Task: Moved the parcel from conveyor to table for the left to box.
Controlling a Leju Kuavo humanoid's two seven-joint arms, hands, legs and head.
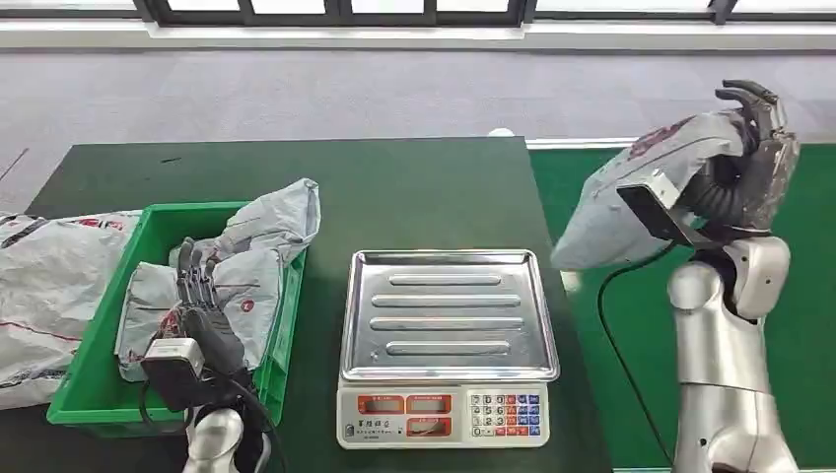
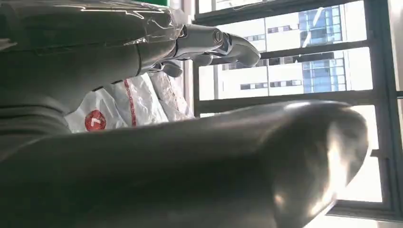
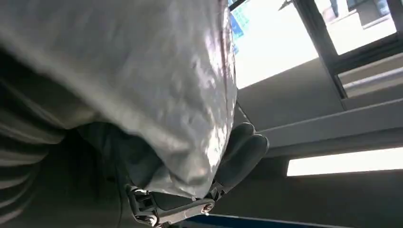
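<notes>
One crumpled grey parcel with red print, gripped aloft in the right hand.

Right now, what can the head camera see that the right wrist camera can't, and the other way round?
The head view alone shows the dark table, the silver scale, the green bin holding grey bags, the left hand over that bin, and the green conveyor. The right wrist view alone shows, close up, bright windows behind the bag and a long strip of light. Both show the grey parcel gripped by the right hand, raised high.
</notes>
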